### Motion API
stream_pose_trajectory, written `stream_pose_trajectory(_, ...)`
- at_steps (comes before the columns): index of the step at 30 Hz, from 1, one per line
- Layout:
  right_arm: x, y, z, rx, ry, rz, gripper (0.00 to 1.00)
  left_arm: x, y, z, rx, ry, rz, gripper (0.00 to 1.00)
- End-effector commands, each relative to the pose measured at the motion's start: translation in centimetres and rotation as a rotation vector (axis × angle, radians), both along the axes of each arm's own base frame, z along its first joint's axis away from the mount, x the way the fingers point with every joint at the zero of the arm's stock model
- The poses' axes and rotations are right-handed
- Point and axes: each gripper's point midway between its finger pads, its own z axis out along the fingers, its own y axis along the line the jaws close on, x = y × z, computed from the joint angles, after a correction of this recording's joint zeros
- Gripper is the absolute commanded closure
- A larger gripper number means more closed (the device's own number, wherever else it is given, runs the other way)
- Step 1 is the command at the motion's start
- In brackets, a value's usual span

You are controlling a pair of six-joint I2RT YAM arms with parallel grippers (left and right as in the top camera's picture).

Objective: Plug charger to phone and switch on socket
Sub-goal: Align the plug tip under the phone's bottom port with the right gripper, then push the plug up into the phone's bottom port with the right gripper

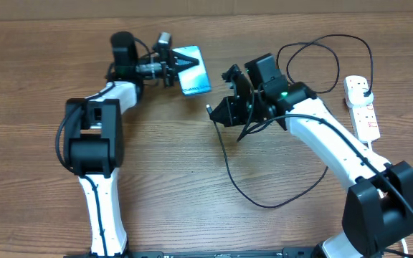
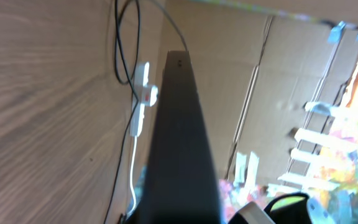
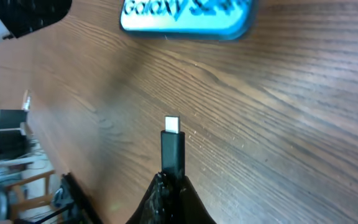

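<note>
We see a wooden table [image 1: 34, 179] with the left arm [image 1: 95, 143] reaching up its left side and the right arm [image 1: 335, 143] bending in from the right. The socket [image 1: 362, 107] lies flat near the table's right edge, well apart from both grippers. In the left wrist view it shows far off [image 2: 145, 93] with its white cord [image 2: 133, 162] trailing towards the camera.

The phone [image 1: 192, 70] sits at the top centre, screen up and slanted. The left gripper [image 1: 172, 66] is clamped on its left end, so the left wrist camera sees it edge-on as a dark slab [image 2: 182, 143]. It is lifted off the wood.

The charger [image 1: 264, 204] loops across the table from the socket's far end to the right gripper [image 1: 217, 113]. That gripper's jaws pinch the connector just behind its tip [image 3: 172, 124], which points towards the phone [image 3: 185, 15] but stays apart from it.
</note>
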Motion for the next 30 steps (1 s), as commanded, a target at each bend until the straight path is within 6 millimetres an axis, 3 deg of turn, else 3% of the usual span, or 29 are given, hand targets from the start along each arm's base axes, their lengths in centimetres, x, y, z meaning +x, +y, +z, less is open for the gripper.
stream_pose_trajectory(1, -0.8, 0.6, 1.4, 0.059, 0.005, 0.037, 0.96, -0.2, -2.2, 1.4, 0.000, -0.052, -0.032, 0.96)
stream_pose_trajectory(6, -0.5, 0.4, 1.4, 0.058, 0.000, 0.029, 0.96, -0.8, -3.5, 1.5, -0.002, -0.060, -0.056, 0.96)
stream_pose_trajectory(30, 2.0, -0.7, 0.5, -0.019, -0.036, -0.103, 0.96, -0.8, -3.6, 1.5, -0.004, -0.041, -0.055, 0.96)
